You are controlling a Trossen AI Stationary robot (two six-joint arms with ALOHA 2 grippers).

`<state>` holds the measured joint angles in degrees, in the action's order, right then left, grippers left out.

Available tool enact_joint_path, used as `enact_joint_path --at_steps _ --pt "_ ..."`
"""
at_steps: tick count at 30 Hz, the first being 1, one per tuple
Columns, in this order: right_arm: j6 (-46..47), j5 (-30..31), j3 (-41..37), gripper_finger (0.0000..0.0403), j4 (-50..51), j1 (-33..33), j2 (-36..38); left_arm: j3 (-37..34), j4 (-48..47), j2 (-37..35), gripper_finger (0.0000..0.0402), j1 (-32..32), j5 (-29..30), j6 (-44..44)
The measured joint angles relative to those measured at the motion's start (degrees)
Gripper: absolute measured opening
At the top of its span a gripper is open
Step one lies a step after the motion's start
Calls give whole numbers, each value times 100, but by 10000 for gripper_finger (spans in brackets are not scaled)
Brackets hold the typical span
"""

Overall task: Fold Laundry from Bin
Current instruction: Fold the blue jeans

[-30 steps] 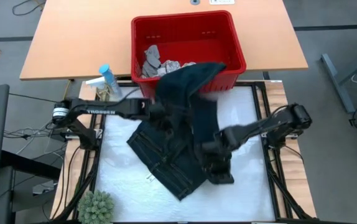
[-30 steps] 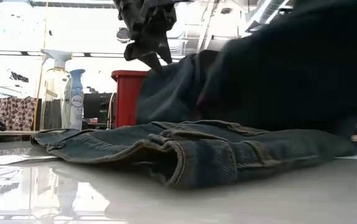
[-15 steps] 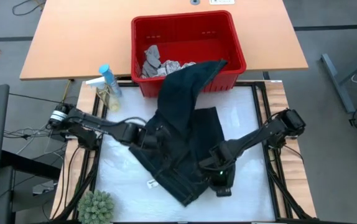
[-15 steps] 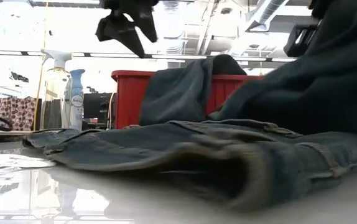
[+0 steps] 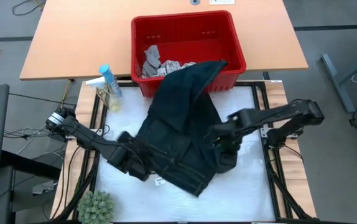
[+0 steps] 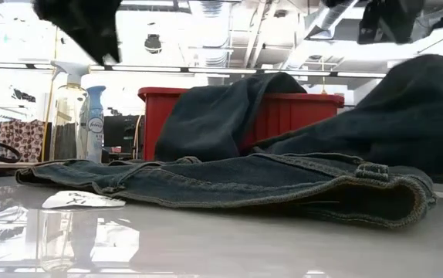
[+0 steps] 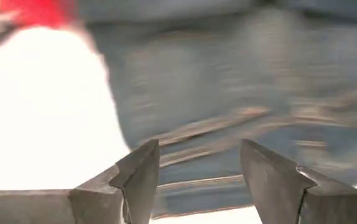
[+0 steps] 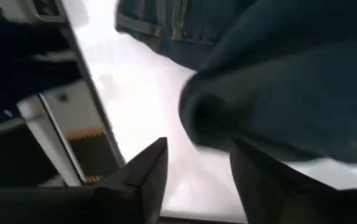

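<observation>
- High view: we see the dark jeans [image 5: 181, 146] spread at the frame's centre, one leg draped over the front rim of the red bin [image 5: 236, 46] at upper centre.
- We read the left gripper [image 5: 129, 163], lower left of the jeans, as spread and empty.
- The right gripper [image 5: 223, 142], just beside the jeans' right edge, shows parted fingers holding nothing.
- We judge folding barely begun: the grey and printed cloths [image 5: 157, 61] wait in the bin.

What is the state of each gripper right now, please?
Left gripper: open, empty, beside the trousers.
Right gripper: open, holding nothing, above the trousers.
</observation>
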<state>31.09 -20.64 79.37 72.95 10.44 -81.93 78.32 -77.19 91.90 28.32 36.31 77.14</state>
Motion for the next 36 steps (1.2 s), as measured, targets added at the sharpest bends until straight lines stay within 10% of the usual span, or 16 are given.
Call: enact_joint_path --at_steps 7,24,36 --pt "881 559 0 225 -115 -63 1045 -430 -949 -200 210 -111 490 1472" --pt "1166 1082 0 222 -533 301 1065 -3995 3640 -2895 211 -3358 -1616 -2187" --pt "1090 1081 0 222 -942 343 955 -4861 5413 -2530 211 -4102 -2490 -2953"
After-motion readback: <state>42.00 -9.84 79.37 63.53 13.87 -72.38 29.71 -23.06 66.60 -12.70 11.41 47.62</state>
